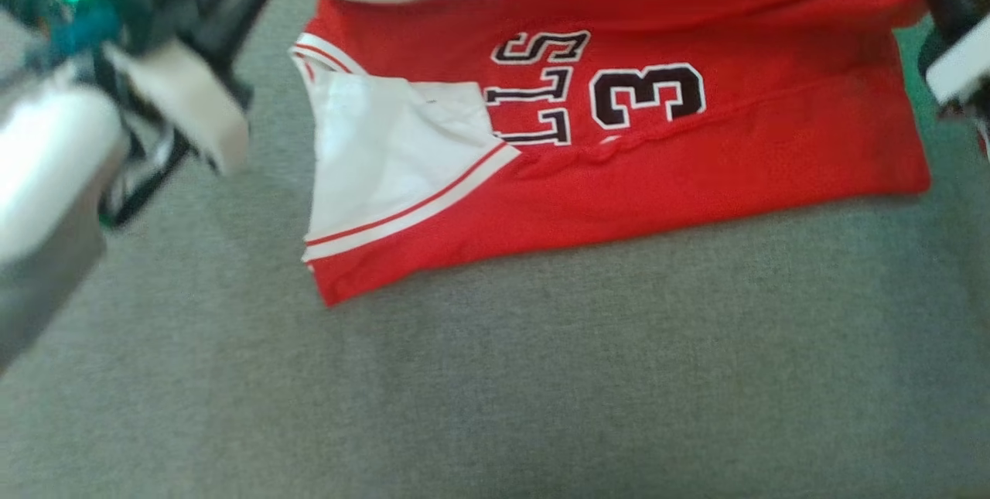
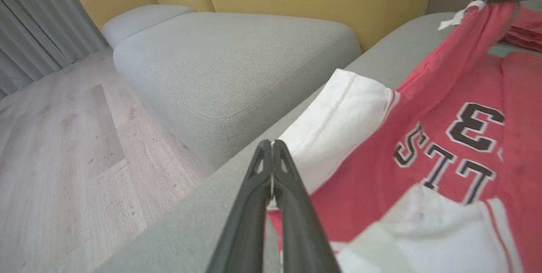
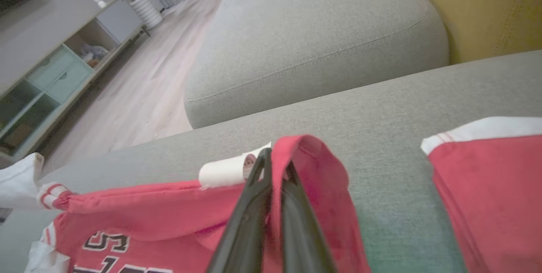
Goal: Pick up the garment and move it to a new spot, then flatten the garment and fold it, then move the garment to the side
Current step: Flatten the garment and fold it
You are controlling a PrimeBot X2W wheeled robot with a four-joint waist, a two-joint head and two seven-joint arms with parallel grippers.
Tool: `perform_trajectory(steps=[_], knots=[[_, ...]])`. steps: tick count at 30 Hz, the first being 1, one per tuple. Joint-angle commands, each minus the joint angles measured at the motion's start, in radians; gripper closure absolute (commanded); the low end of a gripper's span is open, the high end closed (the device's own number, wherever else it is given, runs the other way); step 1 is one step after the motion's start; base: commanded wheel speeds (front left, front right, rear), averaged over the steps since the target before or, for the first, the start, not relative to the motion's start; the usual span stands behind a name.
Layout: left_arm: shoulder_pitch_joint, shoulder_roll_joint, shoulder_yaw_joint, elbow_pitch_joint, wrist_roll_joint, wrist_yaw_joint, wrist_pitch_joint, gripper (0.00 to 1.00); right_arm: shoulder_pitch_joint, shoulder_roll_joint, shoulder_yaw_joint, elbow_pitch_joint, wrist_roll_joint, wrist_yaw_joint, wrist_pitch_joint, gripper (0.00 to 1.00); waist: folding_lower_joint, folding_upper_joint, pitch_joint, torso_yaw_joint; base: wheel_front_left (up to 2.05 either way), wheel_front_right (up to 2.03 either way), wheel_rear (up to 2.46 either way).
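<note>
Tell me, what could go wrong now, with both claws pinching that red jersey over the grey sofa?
1. The left gripper pinches only a thin edge of the jersey; it may slip out.
2. The right gripper holds a bunched hem, so the fold may land crooked.
3. The edge of the sofa seat is close, with floor below; dropped cloth could slide off.

The red jersey (image 1: 696, 166) carries black letters (image 1: 537, 89) with white edges in the upper middle of the head view; turned sideways, they read as "LLS". Just to their right stands the digit (image 1: 646, 95) "3" in the same style. In the right wrist view, near the centre, a small white tag (image 3: 222, 172) on the jersey's edge has a round mark, too blurred to read.
</note>
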Motion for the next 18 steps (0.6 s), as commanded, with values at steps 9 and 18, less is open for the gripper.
perform_trajectory(steps=[9, 18], knots=[[0.207, 0.171, 0.024, -0.326, -0.050, 0.168, -0.031, 1.00, 0.204, -0.112, -0.032, -0.116, 0.030, -0.001, -0.047, 1.00, 0.0002, -0.0001, -0.066, 0.043, 0.00, 0.00, 0.00], [0.373, 0.184, -0.004, -0.469, -0.091, 0.285, -0.062, 1.00, 0.313, -0.120, -0.060, -0.129, -0.011, -0.001, -0.051, 1.00, 0.0002, -0.0001, -0.060, 0.053, 0.00, 0.00, 0.00]])
